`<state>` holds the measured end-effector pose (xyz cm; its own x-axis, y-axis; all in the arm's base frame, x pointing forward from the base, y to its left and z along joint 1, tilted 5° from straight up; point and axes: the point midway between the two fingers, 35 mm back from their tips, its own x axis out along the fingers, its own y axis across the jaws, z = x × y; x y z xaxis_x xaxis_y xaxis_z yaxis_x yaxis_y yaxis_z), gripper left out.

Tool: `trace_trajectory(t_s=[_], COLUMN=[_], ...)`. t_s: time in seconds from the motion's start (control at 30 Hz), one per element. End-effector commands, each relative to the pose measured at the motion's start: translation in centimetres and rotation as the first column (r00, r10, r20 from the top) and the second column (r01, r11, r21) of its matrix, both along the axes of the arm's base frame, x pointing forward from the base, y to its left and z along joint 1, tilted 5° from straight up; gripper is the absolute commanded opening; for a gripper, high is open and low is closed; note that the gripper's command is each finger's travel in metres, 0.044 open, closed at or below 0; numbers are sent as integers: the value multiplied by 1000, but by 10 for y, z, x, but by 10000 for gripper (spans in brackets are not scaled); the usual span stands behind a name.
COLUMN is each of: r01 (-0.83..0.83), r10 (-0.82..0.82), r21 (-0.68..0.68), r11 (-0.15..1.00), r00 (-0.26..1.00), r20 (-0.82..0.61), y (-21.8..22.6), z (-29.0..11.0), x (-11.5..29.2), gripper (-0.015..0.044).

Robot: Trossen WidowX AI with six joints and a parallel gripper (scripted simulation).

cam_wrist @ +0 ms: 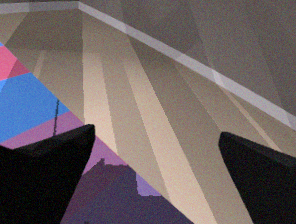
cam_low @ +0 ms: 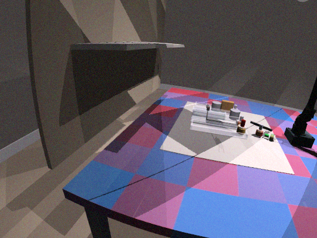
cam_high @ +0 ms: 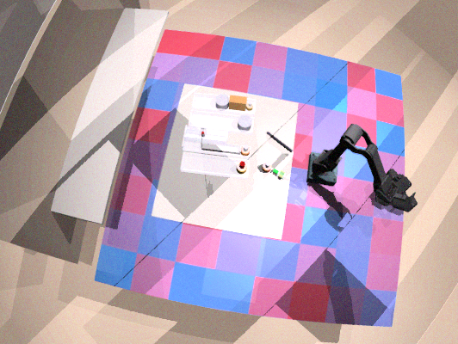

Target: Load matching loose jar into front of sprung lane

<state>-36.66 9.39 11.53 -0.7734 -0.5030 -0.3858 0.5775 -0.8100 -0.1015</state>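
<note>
A white lane rack [cam_high: 202,165] [cam_low: 208,126] stands on the white mat. At its front end stands a tan jar with a red cap [cam_high: 241,168] [cam_low: 241,128], and one lane further back a smaller tan jar with a grey top [cam_high: 245,150]. Two loose jars lie on the mat just in front of the rack: a red-brown one [cam_high: 266,168] [cam_low: 259,132] and a green one [cam_high: 279,174] [cam_low: 270,137]. My gripper [cam_high: 408,201] [cam_wrist: 158,135] is open and empty. It hangs at the table's right edge, far from the rack and jars. The wrist view shows only floor and the table corner.
Two grey cylinders [cam_high: 222,101] [cam_high: 244,122] and an orange box [cam_high: 238,102] [cam_low: 227,105] stand at the back of the rack. A black stick [cam_high: 279,142] [cam_low: 264,127] lies on the mat [cam_high: 241,215] near the loose jars. The arm's base [cam_high: 322,172] [cam_low: 298,137] stands right of the mat.
</note>
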Motion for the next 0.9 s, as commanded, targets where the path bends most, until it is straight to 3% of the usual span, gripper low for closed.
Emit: trace_trajectory(t_s=[0.0, 0.17, 0.37, 0.63, 0.87], r01=[11, 296, 645, 946, 988], r10=[-11, -289, -607, -824, -770], r21=[-2, -34, -56, -39, 17], r11=[1000, 955, 762, 322, -156], r00=[1000, 949, 741, 300, -133], r20=[5, 125, 286, 481, 624], y=[3, 77, 159, 225, 235], z=[0, -5, -10, -17, -21], x=[1, 33, 101, 222, 342], gripper=[426, 440, 440, 440, 440])
